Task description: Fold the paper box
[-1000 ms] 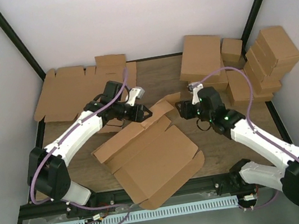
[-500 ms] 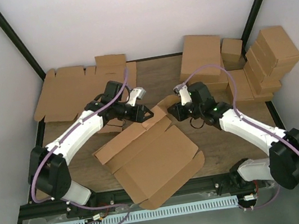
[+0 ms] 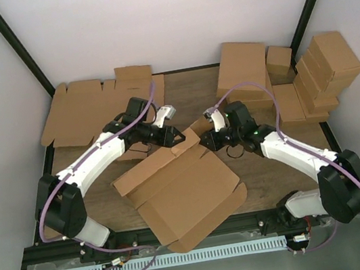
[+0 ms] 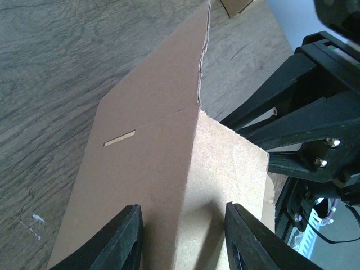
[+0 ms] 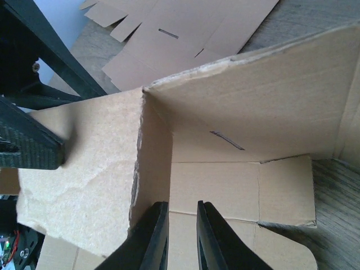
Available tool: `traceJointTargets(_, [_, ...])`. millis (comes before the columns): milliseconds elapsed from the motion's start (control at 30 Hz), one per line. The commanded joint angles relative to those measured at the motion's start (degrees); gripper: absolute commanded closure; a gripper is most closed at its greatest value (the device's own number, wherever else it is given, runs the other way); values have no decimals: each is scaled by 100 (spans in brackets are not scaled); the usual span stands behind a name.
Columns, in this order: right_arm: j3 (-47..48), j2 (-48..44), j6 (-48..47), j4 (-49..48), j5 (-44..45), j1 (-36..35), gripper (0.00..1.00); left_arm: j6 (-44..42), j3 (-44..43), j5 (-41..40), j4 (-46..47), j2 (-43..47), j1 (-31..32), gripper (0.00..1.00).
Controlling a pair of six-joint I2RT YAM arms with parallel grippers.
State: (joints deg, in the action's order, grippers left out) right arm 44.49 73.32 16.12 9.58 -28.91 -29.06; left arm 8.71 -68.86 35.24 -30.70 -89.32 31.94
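Flat blanks [image 3: 93, 107]: lay spread at the far left of the wooden table [image 3: 187, 93]; plain brown cardboard sheets with cut flaps.
Left gripper [image 3: 176, 136]: part open over the paper box [image 3: 189, 195] at its far edge. Its black fingers [image 4: 126, 239] sat on either side of a folded corner, where the raised back wall met a side flap.
Paper box: sat mid-table between the two grippers, its near end reaching the table's front edge. The base lay flat, the back wall stood up, and a panel with rounded corners pointed toward the arm bases.
Cardboard: plain brown, smooth on the wall's outer face and rough and fibrous on the side flap, with a ragged cut edge. A narrow slot [image 4: 119, 138] was cut in the wall.
Right gripper [image 3: 205, 139]: just right of that same corner, reaching into the box beside the flap. The jaws stood almost together with a slim gap; whether they pinched the flap could not be told.
Closed boxes [image 3: 323, 68]: small brown cartons stacked at the far right.
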Motion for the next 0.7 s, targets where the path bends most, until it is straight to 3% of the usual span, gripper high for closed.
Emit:
traceJointTargets(0, [138,153,-17,-163,20,-47,84,-55,69,119,28,-146,2,59])
traceJointTargets(667, [-699,-250,124,-619,1129,-47,80,-10,342,-131,-96,-108,148,60])
